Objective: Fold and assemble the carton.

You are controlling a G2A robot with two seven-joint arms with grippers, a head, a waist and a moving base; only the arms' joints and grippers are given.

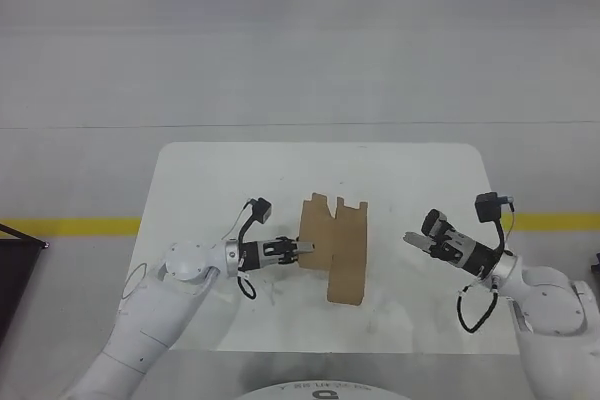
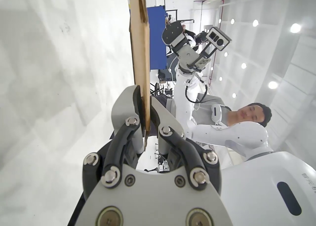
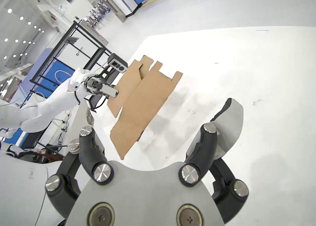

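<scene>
carton: we see the carton (image 1: 338, 250) flat, unopened, over mid table (image 1: 230, 180), seemingly lifted.
left end effector (image 2: 145, 115): clamped on the carton's edge.
right end effector (image 1: 416, 236): fingers apart, holding nothing, beside the carton, not touching.
tip: we'd hold the left clamp firm and push the free edge along the crease.

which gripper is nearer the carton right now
Left. The left gripper is shut on one edge of the carton; the right gripper is open, off the opposite side and apart from it.
</scene>
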